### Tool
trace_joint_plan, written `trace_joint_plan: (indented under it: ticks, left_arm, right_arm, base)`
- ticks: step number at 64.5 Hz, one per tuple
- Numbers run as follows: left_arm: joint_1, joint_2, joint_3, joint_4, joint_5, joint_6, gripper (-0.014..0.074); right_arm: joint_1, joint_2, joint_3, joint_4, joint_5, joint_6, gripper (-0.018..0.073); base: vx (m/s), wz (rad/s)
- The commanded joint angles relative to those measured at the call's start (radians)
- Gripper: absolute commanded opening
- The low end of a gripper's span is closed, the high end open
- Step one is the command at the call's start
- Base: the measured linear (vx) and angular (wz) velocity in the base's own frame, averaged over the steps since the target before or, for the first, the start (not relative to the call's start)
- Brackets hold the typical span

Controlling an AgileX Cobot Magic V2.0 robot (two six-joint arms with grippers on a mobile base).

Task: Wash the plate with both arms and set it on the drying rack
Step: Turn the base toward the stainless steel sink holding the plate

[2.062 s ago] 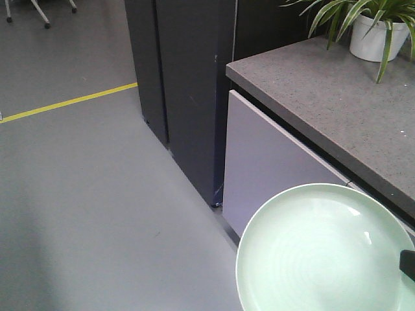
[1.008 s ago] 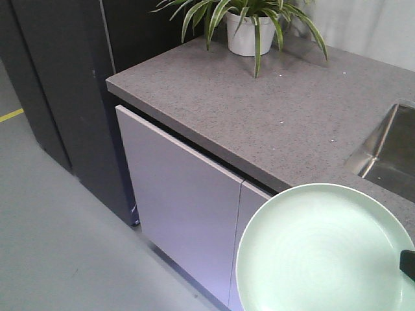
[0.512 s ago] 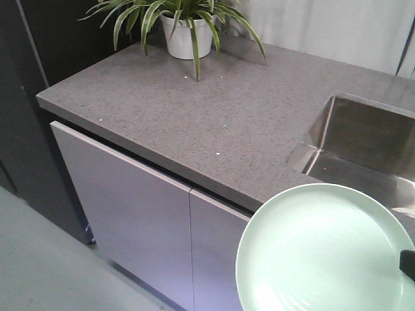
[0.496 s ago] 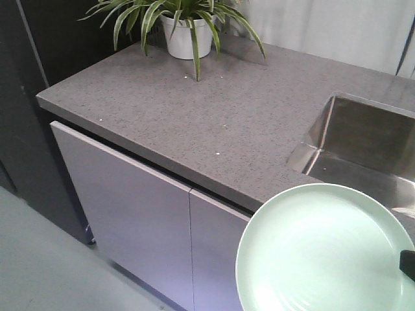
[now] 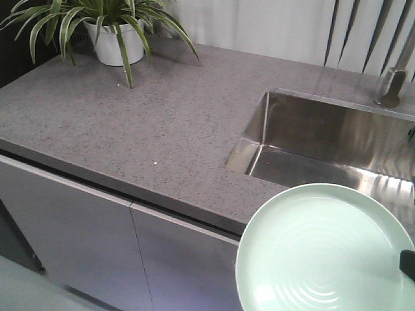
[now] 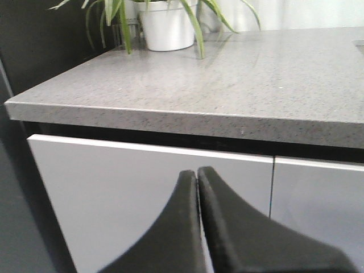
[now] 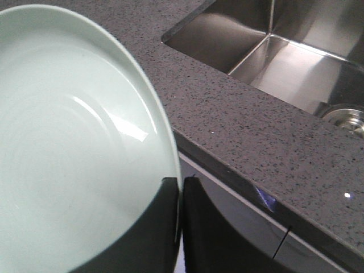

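The right gripper (image 7: 181, 187) clamps the mint-green plate (image 7: 74, 142) by its rim (seemingly off the counter (image 7: 239, 131) front edge). The left gripper (image 6: 197, 176) is clenched, empty.

Mint plate (image 5: 324, 253) (glossy, ringed), face up, perhaps tilted, rim between right fingers (image 7: 149, 239)

**Front view.** A grey speckled countertop (image 5: 130, 129) has a steel sink (image 5: 305, 129) recessed at its right. A plant (image 5: 78, 16) in a white pot (image 5: 120, 42) stands at the far left corner, well apart from the sink, with long striped leaves hanging over the counter. A metal tap base (image 5: 391, 87) stands just behind the sink's far rim. Below the counter edge, pale grey cabinet doors (image 5: 71, 227) meet at a vertical seam.

**Right wrist view.** A round drain (image 7: 348, 116) sits in the sink floor.

**Left wrist view.** A dark panel (image 6: 40, 40) borders the counter's left end.
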Motion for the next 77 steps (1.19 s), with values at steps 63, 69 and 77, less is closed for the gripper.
trace_joint_plan:
  ticks: [63, 69, 77]
  left_arm:
    - [-0.004, -0.015, -0.022, -0.006, -0.072, -0.006, -0.0006]
    - [-0.004, -0.015, -0.022, -0.006, -0.072, -0.006, -0.0006]
    - [-0.004, -0.015, -0.022, -0.006, -0.072, -0.006, -0.0006]
  right_arm:
    - [-0.007, 0.006, -0.026, 0.038, -0.052, -0.002, -0.0001]
    - [-0.007, 0.006, -0.026, 0.038, -0.052, -0.002, -0.0001]
    - [-0.007, 0.006, -0.026, 0.038, -0.052, -0.002, -0.0001]
  base:
    - [0.04, -0.23]
    - [0.04, -0.16]
    - [0.04, -0.15]
